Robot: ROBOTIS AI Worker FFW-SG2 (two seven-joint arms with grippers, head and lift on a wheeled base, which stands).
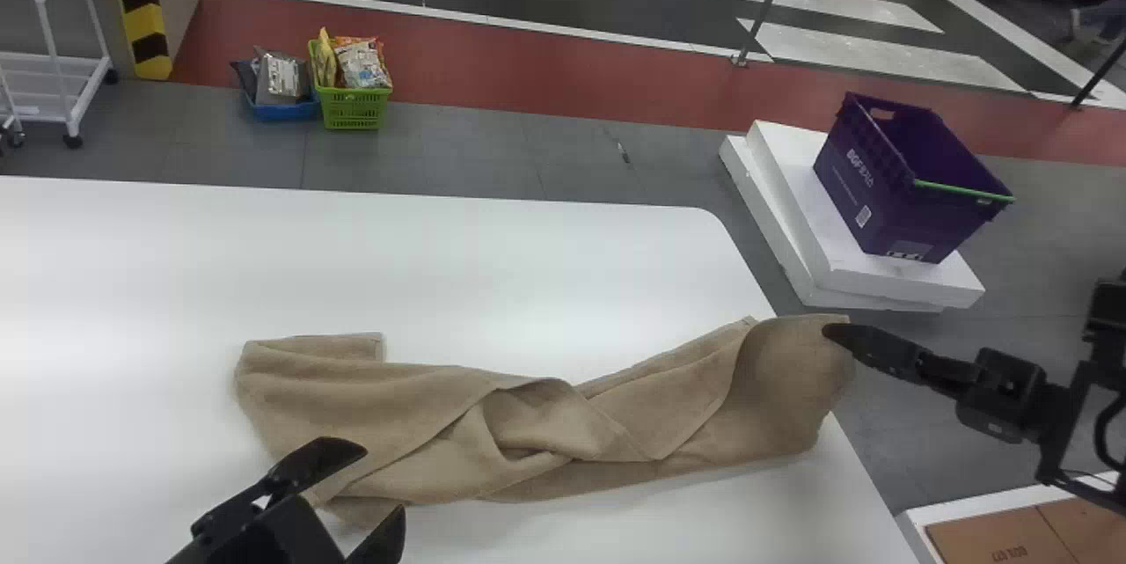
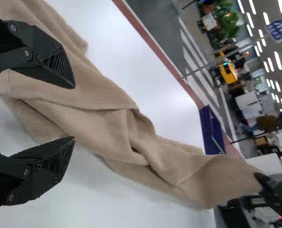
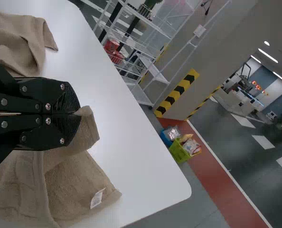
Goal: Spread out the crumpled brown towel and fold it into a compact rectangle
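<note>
The towel (image 1: 422, 401) is lying twisted; right gripper (image 1: 832, 333) is pinching its three-o'clock end, left gripper (image 1: 382, 482) is hovering wide open around eight.

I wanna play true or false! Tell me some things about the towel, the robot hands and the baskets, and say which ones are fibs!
1. The right end effector is gripping the towel. True.
2. The left end effector is squeezing the towel too. False: the left end effector is open.
3. The towel is a neat rectangle. False: it is long, twisted and wrinkly.
4. The green basket has bags in it. True.
</note>
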